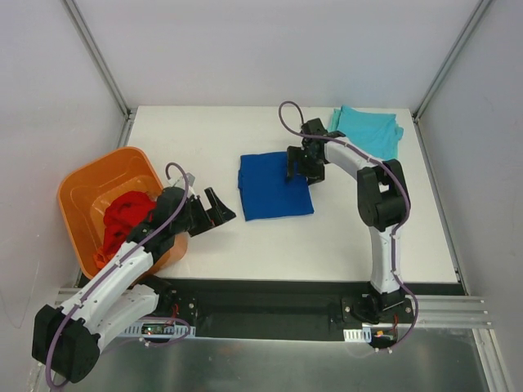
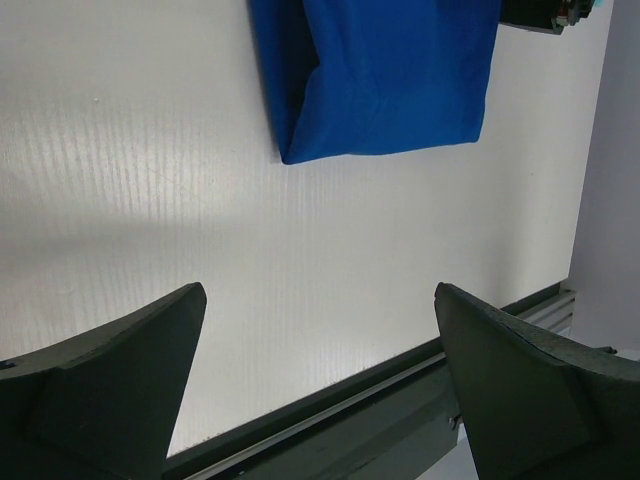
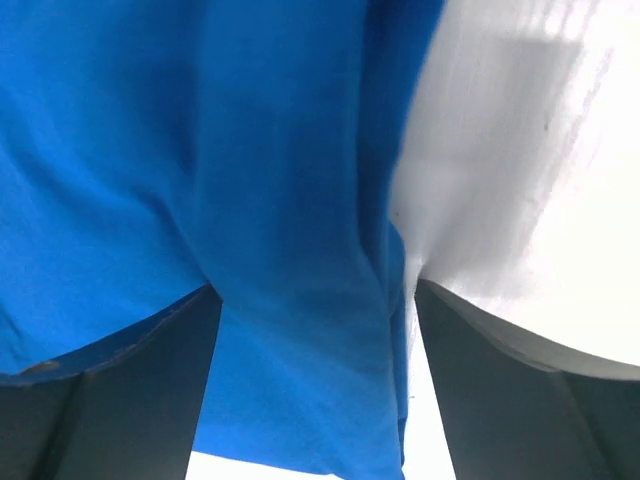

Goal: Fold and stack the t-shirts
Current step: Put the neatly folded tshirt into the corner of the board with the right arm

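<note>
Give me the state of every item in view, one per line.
blue t-shirt: folded, flat on table
teal t-shirt: folded, far right corner
red t-shirt: crumpled, unfolded
orange tub: holds red t-shirt
left end effector: open, above bare table
right end effector: open, at blue t-shirt

The left claw [image 2: 318, 295] hangs above the white surface [image 2: 150, 150], its two dark fingers [image 2: 120, 380] spread wide with nothing between them. A folded royal blue t-shirt [image 2: 390, 70] lies flat on the surface, well ahead of the fingertips, its upper part cut off by the frame edge. A black hardware piece [image 2: 540, 12] shows at the shirt's top right corner. A dark rail [image 2: 350, 410] borders the surface below.
</note>
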Controlling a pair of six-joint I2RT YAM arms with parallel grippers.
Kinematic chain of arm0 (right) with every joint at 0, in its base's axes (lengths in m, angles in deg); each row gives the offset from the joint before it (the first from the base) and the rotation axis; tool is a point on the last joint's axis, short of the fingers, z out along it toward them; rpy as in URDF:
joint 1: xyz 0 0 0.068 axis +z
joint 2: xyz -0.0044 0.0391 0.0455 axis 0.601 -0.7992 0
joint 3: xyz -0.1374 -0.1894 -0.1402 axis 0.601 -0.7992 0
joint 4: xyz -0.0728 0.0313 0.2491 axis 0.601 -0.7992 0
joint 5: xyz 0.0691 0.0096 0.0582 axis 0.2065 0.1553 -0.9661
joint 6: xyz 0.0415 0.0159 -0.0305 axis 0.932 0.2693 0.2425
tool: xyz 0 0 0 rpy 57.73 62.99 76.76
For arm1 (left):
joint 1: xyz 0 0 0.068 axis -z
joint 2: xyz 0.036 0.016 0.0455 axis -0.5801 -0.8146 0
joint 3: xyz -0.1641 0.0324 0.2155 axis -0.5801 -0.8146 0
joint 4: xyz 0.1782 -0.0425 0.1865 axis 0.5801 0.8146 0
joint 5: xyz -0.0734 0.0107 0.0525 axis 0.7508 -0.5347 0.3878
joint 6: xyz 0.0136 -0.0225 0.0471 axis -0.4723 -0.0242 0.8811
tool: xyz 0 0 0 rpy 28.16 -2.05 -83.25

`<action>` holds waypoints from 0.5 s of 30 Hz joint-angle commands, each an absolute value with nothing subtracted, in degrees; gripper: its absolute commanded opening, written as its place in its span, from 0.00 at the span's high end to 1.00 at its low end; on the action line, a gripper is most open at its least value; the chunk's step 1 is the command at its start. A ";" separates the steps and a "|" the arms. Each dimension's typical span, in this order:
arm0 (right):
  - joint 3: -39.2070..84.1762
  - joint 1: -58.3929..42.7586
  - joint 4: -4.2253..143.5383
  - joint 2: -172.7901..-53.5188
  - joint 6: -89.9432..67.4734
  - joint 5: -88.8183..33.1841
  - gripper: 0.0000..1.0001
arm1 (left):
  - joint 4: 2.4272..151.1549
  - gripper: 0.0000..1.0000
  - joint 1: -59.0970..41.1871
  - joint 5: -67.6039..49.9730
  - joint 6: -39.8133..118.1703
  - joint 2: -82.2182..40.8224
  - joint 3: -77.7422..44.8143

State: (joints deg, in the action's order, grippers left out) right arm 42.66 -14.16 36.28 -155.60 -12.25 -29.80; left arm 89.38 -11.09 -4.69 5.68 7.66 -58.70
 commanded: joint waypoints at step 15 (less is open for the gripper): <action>51.25 -10.49 30.09 -160.05 -20.93 -20.54 0.99 | 89.88 0.01 -10.93 -6.00 5.05 6.90 -58.75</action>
State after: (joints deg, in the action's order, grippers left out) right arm 48.15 -11.08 32.78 -159.25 -15.09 -26.61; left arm 89.72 -11.09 -4.74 5.07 7.07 -59.51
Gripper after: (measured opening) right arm 0.087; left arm 0.993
